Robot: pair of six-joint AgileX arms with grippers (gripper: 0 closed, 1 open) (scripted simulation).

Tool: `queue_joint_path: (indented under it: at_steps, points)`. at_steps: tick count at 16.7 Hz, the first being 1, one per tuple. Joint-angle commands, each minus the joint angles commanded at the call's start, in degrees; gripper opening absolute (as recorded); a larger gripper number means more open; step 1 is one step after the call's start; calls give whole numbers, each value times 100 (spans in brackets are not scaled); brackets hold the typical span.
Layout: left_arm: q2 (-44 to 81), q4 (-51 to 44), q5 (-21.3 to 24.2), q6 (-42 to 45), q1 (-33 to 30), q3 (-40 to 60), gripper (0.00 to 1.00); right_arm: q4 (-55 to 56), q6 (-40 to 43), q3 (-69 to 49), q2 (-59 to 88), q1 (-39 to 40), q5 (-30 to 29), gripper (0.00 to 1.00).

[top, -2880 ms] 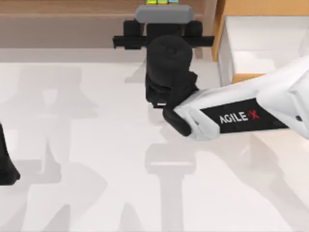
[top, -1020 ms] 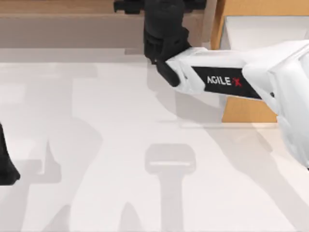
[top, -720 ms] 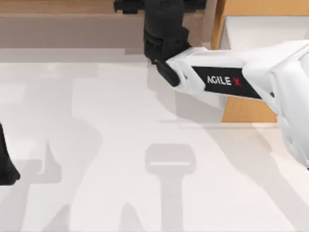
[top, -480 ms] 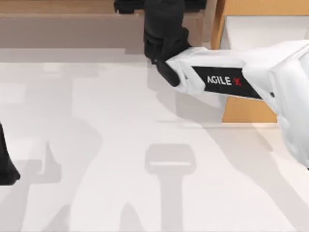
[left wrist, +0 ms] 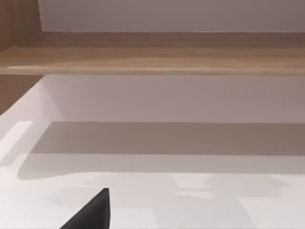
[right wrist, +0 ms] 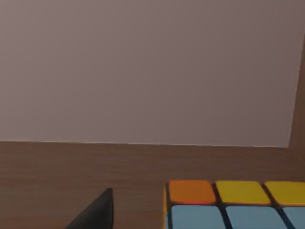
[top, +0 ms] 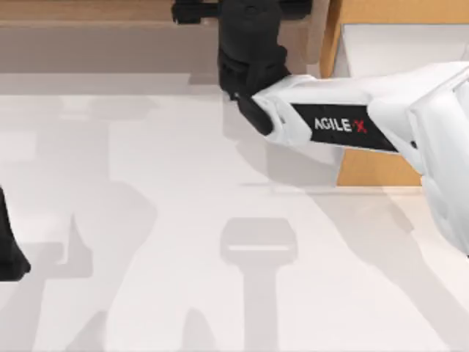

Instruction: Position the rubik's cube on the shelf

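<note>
The rubik's cube (right wrist: 236,204), seemingly light, rigid and smooth, sits on the far shelf (right wrist: 71,167); best gripped on flat opposite faces, though the right gripper (top: 245,9) jaws' state cannot be told.

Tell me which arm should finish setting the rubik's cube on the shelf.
Right. The right arm reaches over the shelf, and its wrist view shows the rubik's cube right at the right gripper, over the board. The left arm sits parked at the table's left edge.

The right arm (top: 381,110) has a glossy white shell, a black band lettered "AGILE X" with a red X, and a black wrist.
</note>
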State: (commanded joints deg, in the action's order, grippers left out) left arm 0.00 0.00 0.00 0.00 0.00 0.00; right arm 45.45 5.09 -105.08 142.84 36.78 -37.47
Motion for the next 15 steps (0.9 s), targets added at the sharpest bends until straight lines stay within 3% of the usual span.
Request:
queue_joint_path:
  at_steps: [6,15]
  points:
    - [0,0,0,0,0,0,100,1521,1513,1852,-970,217,627,100]
    - [0,0,0,0,0,0,100,4662,5406,6880,-2909,149,1676,100]
